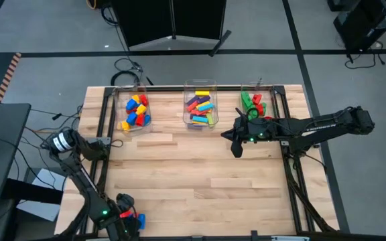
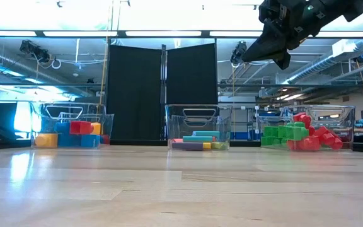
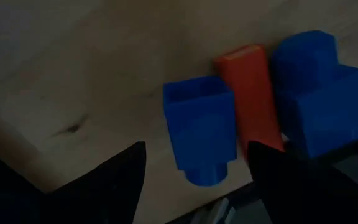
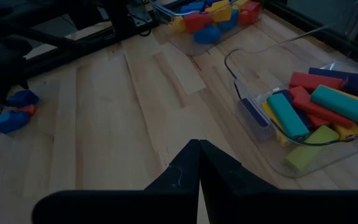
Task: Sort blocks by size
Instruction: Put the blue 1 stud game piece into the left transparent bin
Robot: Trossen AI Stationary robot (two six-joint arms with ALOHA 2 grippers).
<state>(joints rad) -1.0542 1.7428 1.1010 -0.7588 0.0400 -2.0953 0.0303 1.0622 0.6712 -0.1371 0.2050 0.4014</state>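
Across the middle of the high view lies a pale wooden plank table (image 1: 200, 181) on a grey floor, with black curtain panels (image 2: 162, 94) behind it in the low view. Three clear plastic bins (image 1: 200, 104) line the table's upper edge, holding most of the coloured plastic toy bricks (image 1: 135, 111). At lower left, partly cut off, the left gripper (image 1: 131, 221) stands wide open over two blue bricks (image 3: 201, 127) and a red one, grasping nothing. The right gripper (image 1: 237, 151), shut and empty, hangs right of centre.
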